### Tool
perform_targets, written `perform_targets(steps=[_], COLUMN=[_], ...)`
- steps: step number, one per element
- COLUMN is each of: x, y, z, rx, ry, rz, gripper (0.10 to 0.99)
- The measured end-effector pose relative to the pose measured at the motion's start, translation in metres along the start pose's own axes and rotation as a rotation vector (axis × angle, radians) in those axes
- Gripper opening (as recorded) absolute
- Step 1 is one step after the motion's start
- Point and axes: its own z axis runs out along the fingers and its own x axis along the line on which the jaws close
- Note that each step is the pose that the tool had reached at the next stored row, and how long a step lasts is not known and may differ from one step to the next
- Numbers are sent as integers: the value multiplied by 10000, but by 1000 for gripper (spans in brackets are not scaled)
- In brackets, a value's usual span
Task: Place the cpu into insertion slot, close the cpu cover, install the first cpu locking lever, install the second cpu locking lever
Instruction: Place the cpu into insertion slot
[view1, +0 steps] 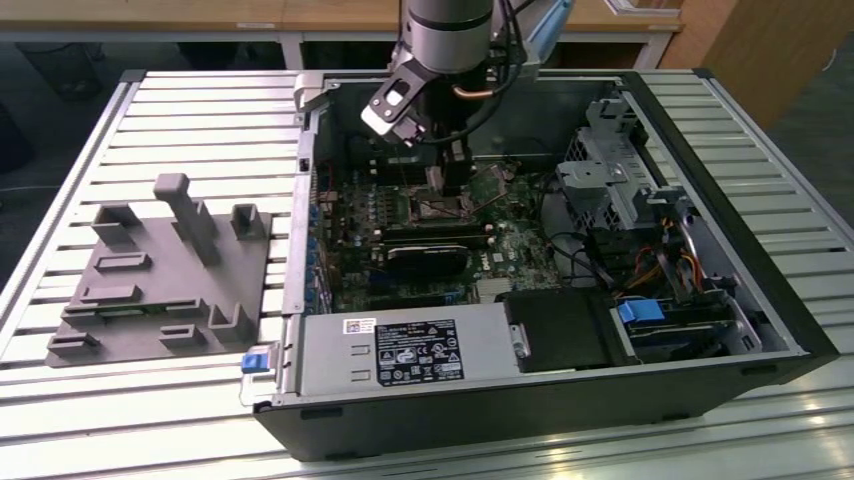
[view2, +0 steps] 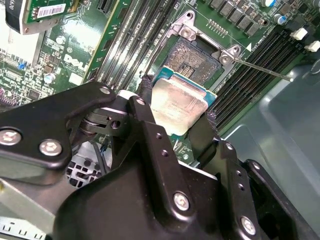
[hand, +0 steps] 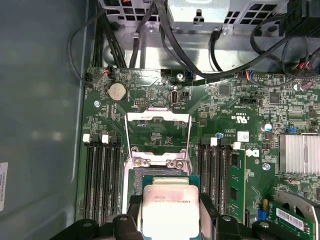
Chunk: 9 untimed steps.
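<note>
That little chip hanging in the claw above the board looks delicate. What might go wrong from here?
The cpu is pinched only by its edges in the claw; it might slip or tilt.
If it comes down skewed onto the insertion slot, it could seat badly or harm the contacts.
The opened cpu cover and the thin lever stand close by, so the claw could snag them.

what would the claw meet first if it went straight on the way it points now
Likely the insertion slot, lying open just beyond the cpu that the claw grips; the cpu would touch it before the claw itself. How well they line up is unclear.
</note>
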Motion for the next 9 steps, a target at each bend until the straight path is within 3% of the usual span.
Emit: perform_targets(steps=[9], x=[53], y=[-55], z=[152], rx=[1], ry=[-10], rz=[0], gripper=[541])
